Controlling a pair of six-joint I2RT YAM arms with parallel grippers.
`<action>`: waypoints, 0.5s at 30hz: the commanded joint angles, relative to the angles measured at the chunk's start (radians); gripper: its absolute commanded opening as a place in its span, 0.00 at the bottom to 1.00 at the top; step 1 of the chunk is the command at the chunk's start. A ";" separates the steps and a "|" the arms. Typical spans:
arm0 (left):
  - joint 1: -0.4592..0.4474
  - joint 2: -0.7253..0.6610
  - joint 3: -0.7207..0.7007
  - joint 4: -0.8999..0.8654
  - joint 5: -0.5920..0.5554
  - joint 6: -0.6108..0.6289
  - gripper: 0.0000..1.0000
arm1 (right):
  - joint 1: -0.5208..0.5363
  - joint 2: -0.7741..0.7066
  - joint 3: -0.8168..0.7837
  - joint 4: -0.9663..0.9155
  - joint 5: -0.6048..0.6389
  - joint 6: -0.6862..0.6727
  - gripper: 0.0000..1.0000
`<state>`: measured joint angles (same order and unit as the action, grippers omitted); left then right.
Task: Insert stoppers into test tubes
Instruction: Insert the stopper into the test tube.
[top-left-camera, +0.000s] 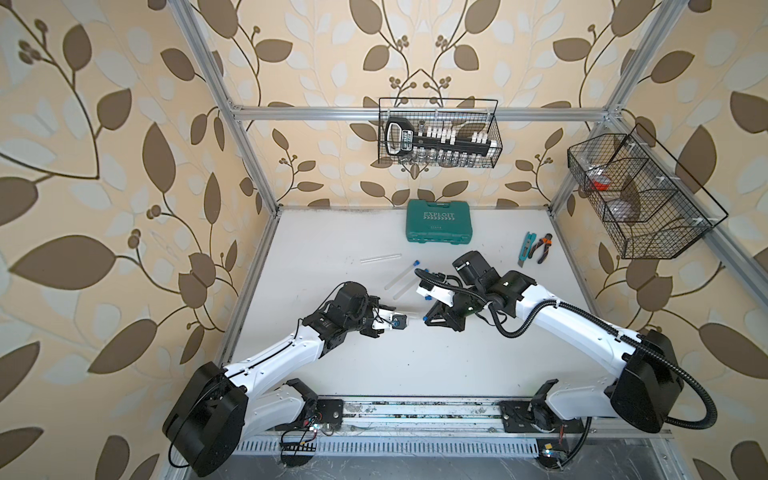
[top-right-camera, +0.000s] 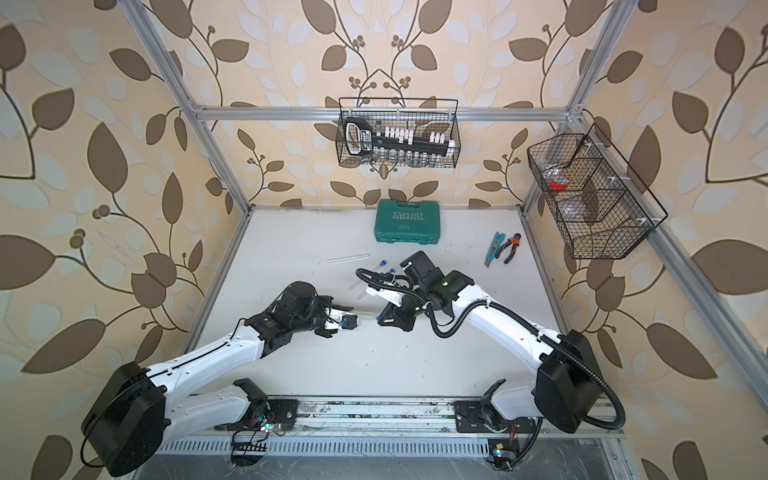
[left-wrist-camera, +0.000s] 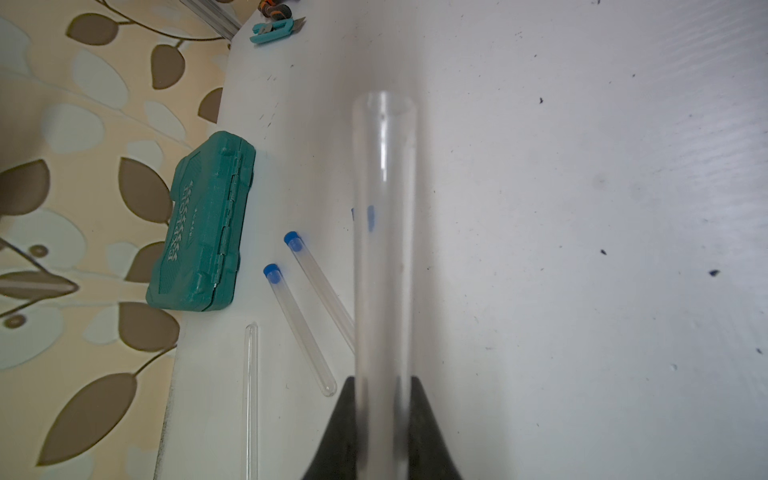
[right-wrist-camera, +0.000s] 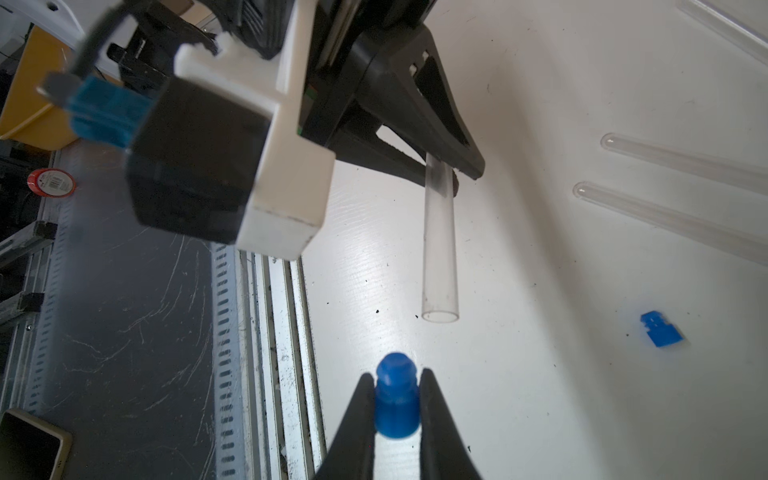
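My left gripper (left-wrist-camera: 384, 380) is shut on a clear test tube (left-wrist-camera: 384, 249), held level above the table with its open mouth (right-wrist-camera: 439, 316) facing my right gripper (right-wrist-camera: 397, 374). The right gripper is shut on a blue stopper (right-wrist-camera: 397, 399), whose narrow end points at the mouth, a short gap apart. In both top views the grippers meet at mid-table, left gripper (top-left-camera: 395, 309) facing the stopper (top-left-camera: 424, 318). Two stoppered tubes (left-wrist-camera: 299, 328) (left-wrist-camera: 322, 286) and one open tube (left-wrist-camera: 251, 395) lie on the table. A loose stopper (right-wrist-camera: 661, 329) lies beside them.
A green tool case (top-left-camera: 439, 226) sits at the back of the table. A cutter (top-left-camera: 525, 248) and pliers (top-left-camera: 544, 247) lie at the back right. Wire baskets hang on the back frame (top-left-camera: 438, 133) and the right frame (top-left-camera: 640, 195).
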<state>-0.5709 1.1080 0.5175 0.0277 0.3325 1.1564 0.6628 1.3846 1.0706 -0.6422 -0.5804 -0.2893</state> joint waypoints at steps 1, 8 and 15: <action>-0.010 -0.025 -0.005 0.034 0.025 0.032 0.00 | 0.012 0.015 0.043 -0.019 -0.015 -0.040 0.18; -0.010 -0.038 -0.009 0.035 0.053 0.037 0.00 | 0.021 0.045 0.056 -0.020 0.011 -0.043 0.17; -0.010 -0.042 -0.016 0.038 0.049 0.039 0.00 | 0.023 0.059 0.062 -0.021 0.037 -0.032 0.17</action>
<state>-0.5709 1.0885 0.5171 0.0353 0.3588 1.1809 0.6788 1.4307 1.0977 -0.6476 -0.5560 -0.3046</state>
